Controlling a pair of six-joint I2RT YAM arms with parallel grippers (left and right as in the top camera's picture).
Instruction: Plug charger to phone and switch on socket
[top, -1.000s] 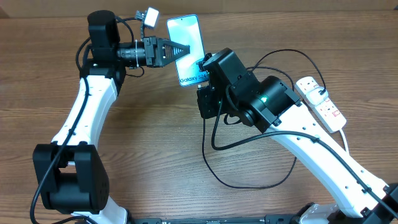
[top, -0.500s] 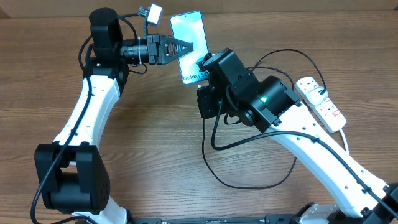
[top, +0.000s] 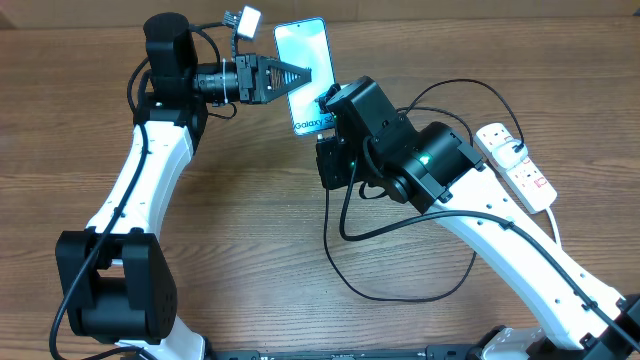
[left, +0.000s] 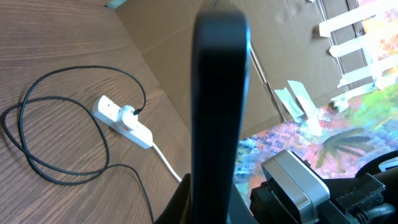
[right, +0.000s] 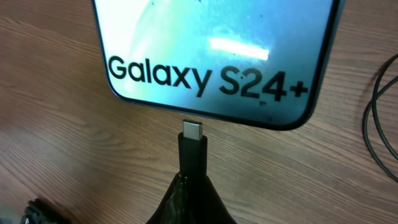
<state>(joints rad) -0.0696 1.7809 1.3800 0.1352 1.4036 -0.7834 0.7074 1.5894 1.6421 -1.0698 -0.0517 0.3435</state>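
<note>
Right wrist: charger (right: 191, 148), clamped in right pincer (right: 193, 182), just beneath phone (right: 214, 50) (itself gripped by left pincer (top: 303, 77))

We note brown wood-grain table (top: 250, 220). Lying on it, well to right of right gripper (top: 326, 102) jaws: white power strip (top: 515, 165), flat, set at angle. White plug sits in strip. Thin black cable (top: 410, 301) runs from plug, lies in loose overlapping loops on wood behind those jaws, toward arm base. Thick white cord (left: 166, 167) trails off strip's end along table. Phone (top: 312, 45) just ahead of those jaws: left gripper holds it up, clear of wood.
</note>
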